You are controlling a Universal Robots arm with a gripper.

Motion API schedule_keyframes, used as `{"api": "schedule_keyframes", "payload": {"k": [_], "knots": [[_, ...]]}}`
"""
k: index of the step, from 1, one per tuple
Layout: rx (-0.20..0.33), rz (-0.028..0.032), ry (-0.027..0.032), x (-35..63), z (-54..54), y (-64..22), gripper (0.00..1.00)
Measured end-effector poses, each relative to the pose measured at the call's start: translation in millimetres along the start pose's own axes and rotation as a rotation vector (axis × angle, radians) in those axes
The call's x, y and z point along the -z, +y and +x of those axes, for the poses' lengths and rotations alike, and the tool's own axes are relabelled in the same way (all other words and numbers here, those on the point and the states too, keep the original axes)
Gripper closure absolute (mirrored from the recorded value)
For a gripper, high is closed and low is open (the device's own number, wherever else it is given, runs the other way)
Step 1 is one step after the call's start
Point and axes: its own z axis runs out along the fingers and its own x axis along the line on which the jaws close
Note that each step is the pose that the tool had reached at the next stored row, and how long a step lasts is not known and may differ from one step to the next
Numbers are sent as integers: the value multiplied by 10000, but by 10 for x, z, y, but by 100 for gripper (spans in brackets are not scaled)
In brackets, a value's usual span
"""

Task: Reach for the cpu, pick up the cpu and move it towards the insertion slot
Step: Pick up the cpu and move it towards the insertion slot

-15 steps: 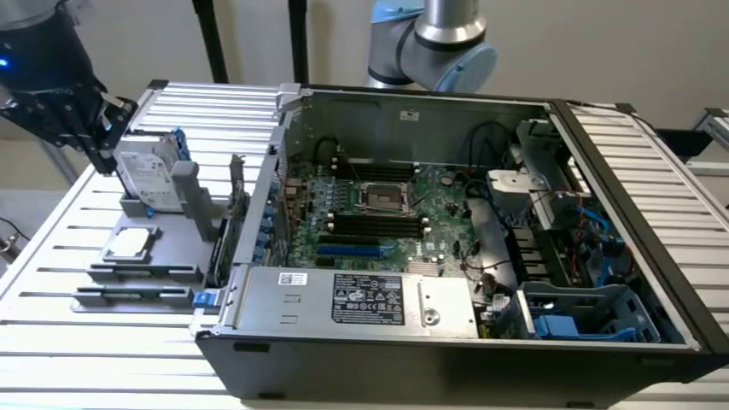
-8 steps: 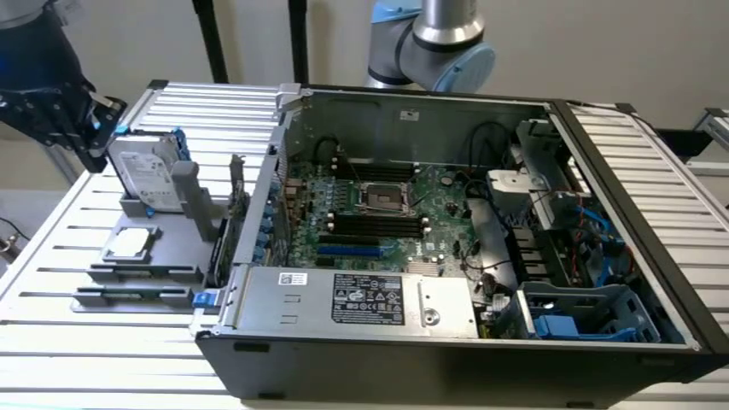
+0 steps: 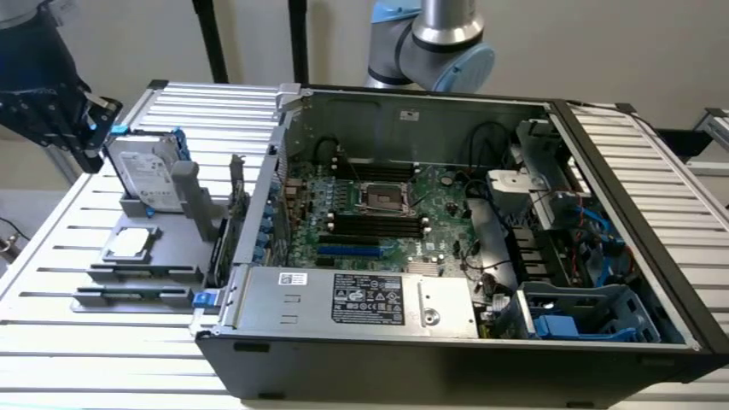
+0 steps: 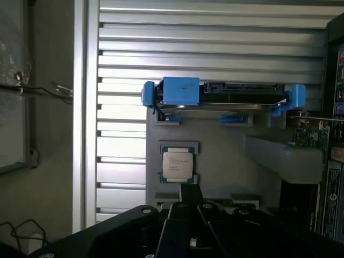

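Observation:
The cpu [image 3: 129, 243], a small flat silver-grey square, lies in a seat on the grey holder [image 3: 171, 224] at the exterior view's left, outside the computer case. In the wrist view the cpu [image 4: 178, 165] sits just beyond the dark gripper [image 4: 189, 226]. In the exterior view the gripper [image 3: 51, 111] hangs at the far upper left, above and behind the holder, apart from the cpu and with nothing seen in it. The insertion slot [image 3: 381, 198], a silvery frame with a dark centre, is on the green motherboard [image 3: 450, 224] inside the open case.
An upright silver hard drive [image 3: 148, 175] in a blue-trimmed bracket stands behind the cpu on the holder; in the wrist view the hard drive [image 4: 220, 97] lies beyond the chip. The case wall [image 3: 259, 213] separates holder and motherboard. Slatted aluminium table [image 3: 68, 342] lies all around.

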Motion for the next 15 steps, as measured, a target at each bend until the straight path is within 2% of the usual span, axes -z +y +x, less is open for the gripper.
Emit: {"api": "schedule_keyframes", "payload": {"k": [1, 2, 4, 5, 8, 11, 13, 15], "knots": [[2, 0, 0, 0, 0, 0, 82], [3, 0, 0, 0, 0, 0, 82], [6, 0, 0, 0, 2, 0, 70], [7, 0, 0, 0, 3, 0, 70], [13, 0, 0, -1, 4, 0, 53], [20, 1, 2, -4, 5, -1, 47], [23, -1, -1, -14, 5, -1, 35], [24, -6, 0, -41, 8, -1, 35]]}}
